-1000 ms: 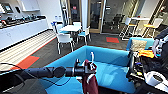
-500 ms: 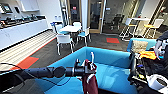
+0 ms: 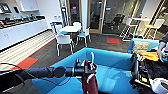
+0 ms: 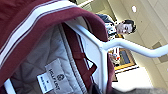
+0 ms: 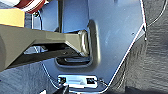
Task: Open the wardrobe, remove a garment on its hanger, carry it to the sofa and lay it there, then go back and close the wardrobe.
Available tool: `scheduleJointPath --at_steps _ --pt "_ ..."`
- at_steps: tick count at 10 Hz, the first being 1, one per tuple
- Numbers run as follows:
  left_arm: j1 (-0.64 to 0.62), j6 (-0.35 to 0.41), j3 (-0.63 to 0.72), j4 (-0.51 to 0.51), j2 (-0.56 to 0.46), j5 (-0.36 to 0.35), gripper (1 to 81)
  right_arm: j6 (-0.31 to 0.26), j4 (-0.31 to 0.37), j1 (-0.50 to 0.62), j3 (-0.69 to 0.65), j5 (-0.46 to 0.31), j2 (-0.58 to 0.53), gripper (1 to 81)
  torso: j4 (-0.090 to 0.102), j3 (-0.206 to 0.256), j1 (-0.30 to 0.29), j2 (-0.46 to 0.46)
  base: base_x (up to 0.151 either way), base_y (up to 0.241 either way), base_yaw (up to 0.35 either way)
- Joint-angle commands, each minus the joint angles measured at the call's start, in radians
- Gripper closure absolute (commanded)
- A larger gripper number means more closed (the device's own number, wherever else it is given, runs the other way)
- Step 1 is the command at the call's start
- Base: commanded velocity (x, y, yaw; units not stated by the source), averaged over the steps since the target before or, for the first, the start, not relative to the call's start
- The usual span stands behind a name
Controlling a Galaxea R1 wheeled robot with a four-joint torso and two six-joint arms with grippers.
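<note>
1. The left arm reaches in from the left across the head view, and its left end effector is clenched on the hanger, whose white hook stands up just above the grip.
2. The garment hangs from that hanger, its maroon body dropping in front of the sofa, above the blue seat but not yet resting on it.
3. In the left wrist view the maroon collar with white stripes, the quilted grey lining with its label, and the white hanger show close up.
4. Compared with half a second ago, the sofa sits much the same in the head view; the whole scene has barely shifted, so the camera has barely moved.
5. The garment hangs much as it did before, held at the same height on the arm.
6. The right end effector: I cannot tell its state.
7. A person's hand shows at the right edge, near orange cloth.
</note>
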Motion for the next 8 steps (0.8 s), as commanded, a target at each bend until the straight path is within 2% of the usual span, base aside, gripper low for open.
scheduleJointPath --at_steps 1,2,4,6,7,8 --pt "-0.169 0.006 0.044 0.006 -0.002 -0.054 81.1 -0.003 -0.021 0.005 0.007 -0.064 -0.008 1.0 0.000 0.000 0.000 0.000 0.093 0.000 0.000" --pt "-0.169 0.006 0.045 0.006 -0.002 -0.056 81.1 -0.003 -0.021 0.005 0.007 -0.064 -0.008 1.0 0.000 0.000 0.000 0.000 0.084 0.000 0.000" --pt "-0.169 0.006 0.045 0.006 -0.004 -0.057 81.1 -0.003 -0.019 0.007 0.008 -0.064 -0.008 1.0 0.000 0.000 0.001 0.000 0.000 0.000 0.000" --pt "-0.169 0.006 0.042 0.006 -0.002 -0.057 81.1 -0.003 -0.021 0.007 0.011 -0.064 -0.009 1.0 0.000 -0.098 0.001 0.000 0.000 0.000 0.000" --pt "-0.173 0.006 0.033 0.006 0.002 -0.060 81.1 -0.003 -0.021 0.010 0.013 -0.065 -0.008 1.0 0.000 -0.112 0.000 0.000 0.000 0.000 0.000" --pt "-0.186 0.001 0.013 0.006 0.014 -0.082 81.1 -0.003 -0.021 0.011 0.013 -0.065 -0.009 1.0 0.000 -0.223 -0.001 0.000 0.000 0.000 0.000"
